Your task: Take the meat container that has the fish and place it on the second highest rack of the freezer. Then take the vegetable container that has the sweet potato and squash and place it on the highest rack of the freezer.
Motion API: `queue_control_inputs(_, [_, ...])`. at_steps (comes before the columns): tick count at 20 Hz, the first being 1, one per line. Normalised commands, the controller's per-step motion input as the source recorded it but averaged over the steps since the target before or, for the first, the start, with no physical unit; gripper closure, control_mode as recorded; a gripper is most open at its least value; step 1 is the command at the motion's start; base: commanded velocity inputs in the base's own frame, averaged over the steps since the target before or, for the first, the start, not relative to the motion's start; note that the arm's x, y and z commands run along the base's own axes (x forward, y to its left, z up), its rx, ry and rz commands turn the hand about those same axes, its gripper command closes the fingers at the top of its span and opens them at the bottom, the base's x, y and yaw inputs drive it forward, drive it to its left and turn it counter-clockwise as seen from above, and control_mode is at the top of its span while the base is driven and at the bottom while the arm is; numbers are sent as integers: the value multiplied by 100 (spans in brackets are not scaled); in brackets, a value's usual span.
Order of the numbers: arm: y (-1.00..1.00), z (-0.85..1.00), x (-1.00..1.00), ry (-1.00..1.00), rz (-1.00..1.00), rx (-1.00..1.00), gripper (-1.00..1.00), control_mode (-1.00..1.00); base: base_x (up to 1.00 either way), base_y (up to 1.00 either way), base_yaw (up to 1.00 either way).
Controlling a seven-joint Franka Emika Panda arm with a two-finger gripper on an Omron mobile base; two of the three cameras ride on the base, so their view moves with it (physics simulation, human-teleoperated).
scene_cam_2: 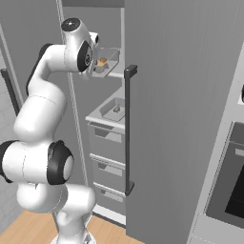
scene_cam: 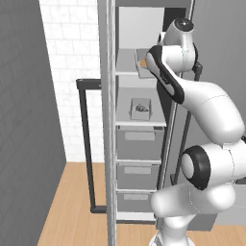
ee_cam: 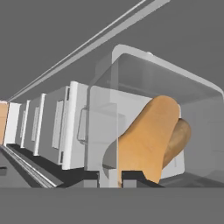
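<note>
You will find nothing to read here: no text, label, brand, number or sign stands on the freezer (scene_cam: 139, 144), its drawers (scene_cam: 138, 139), the two trays (scene_cam: 141, 108) or the oven (scene_cam_2: 228, 186) beside it. Every surface you see is free of writing.

Flat, even rendered light, no clear source. Freezer (scene_cam: 139, 120) interior reads bright; soft shade under the highest rack (scene_cam: 127, 65) and along the drawer fronts. Small glossy highlights on the arm's dark joints, no harsh glare. Everything sharp near to far, no blur or edge distortion. Hand view dimmer; vegetable container (ee_cam: 153, 118) wall translucent, slightly hazing what's behind.
</note>
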Motion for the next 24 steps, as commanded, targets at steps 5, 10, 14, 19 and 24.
queue_control_inputs(5, [0, -6, 46, 0, -2, 1, 100, -100, 0, 0, 0])
queue_control_inputs(10, [-3, 0, 37, 0, 0, 0, 100, -100, 0, 0, 0])
queue_control_inputs(14, [-3, 0, 31, 0, 0, 0, 100, -100, 0, 0, 0])
queue_control_inputs(19, [-9, 0, 29, 0, 0, 3, 100, -100, 0, 0, 0])
queue_control_inputs(24, [-13, 0, 33, 0, 0, 5, 100, -100, 0, 0, 0])
